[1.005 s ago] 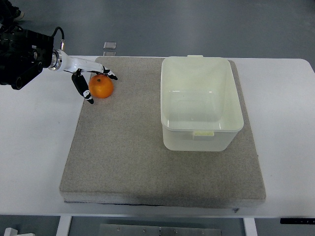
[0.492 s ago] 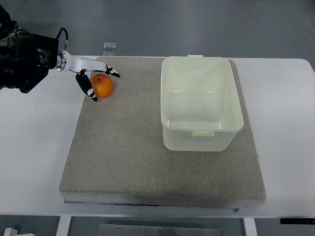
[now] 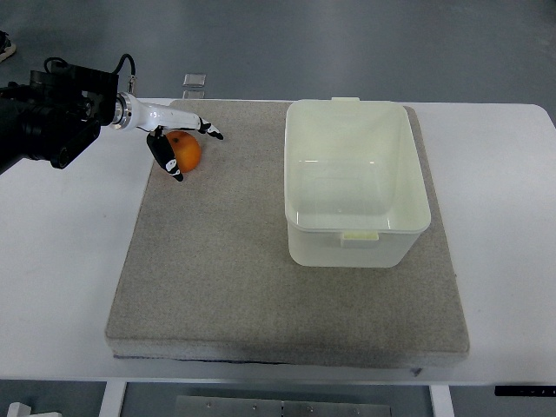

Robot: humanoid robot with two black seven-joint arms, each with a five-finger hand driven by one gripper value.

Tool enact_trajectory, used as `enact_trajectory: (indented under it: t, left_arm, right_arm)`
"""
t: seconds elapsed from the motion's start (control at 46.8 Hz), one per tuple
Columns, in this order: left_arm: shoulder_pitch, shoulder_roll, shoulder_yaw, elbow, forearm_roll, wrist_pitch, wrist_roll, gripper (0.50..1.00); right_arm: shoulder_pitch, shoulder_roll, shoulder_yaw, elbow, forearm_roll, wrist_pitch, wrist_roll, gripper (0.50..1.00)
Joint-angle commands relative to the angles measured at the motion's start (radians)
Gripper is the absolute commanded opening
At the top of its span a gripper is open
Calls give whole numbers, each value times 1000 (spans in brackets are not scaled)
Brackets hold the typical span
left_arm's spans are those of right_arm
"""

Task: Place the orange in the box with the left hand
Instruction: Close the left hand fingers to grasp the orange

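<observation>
- Because the task assigns the work to the left arm, the white left hand with black fingertips (image 3: 181, 143) is the one at the fruit, its arm entering from the picture's left edge; no right arm shows anywhere in the top view.
- The small round orange (image 3: 186, 151) sits at the far left corner of the grey felt-like rectangular mat (image 3: 234, 278), well apart from the container.
- The hand is wide open around the orange – one finger (image 3: 207, 129) reaches over its far side, while the other is at the side nearest the arm and the near side. The fingers appear to touch the peel, but they have not closed on it yet.
- A wrap-around hold would suit a round, smooth object: fingers on opposite sides stop it rolling out when the arm moves.
- The orange still rests on the mat.
- The translucent pale-yellow rectangular plastic box (image 3: 356, 239) stands open-topped and empty on the right half of the mat, so nothing blocks a drop from above.
- The mat lies on a white table (image 3: 61, 287), presumably to damp rolling.
- Judgement: the step in hand is securing the grasp; lift and carry to the right remain – the box wall must be cleared.
</observation>
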Motion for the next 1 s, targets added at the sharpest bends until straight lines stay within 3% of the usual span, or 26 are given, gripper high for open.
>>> enact_trajectory:
  t: [0.0, 0.748, 0.834, 0.919, 0.983]
  left_arm:
    - [2, -24, 33, 39, -1, 12, -1, 990]
    - [10, -32, 83, 65, -1, 24, -12, 988]
    - [10, -35, 86, 80, 0, 69, -3, 956]
    - [10, -43, 103, 89, 0, 92, -4, 877]
    - [10, -44, 116, 91, 0, 92, -6, 782]
  right_arm:
    - [0, 0, 0, 0, 0, 0, 0, 944]
    - [0, 0, 0, 0, 0, 0, 0, 944]
    - [0, 0, 0, 0, 0, 0, 0, 944]
    - [0, 0, 0, 0, 0, 0, 0, 944]
    - [0, 0, 0, 0, 0, 0, 0, 944]
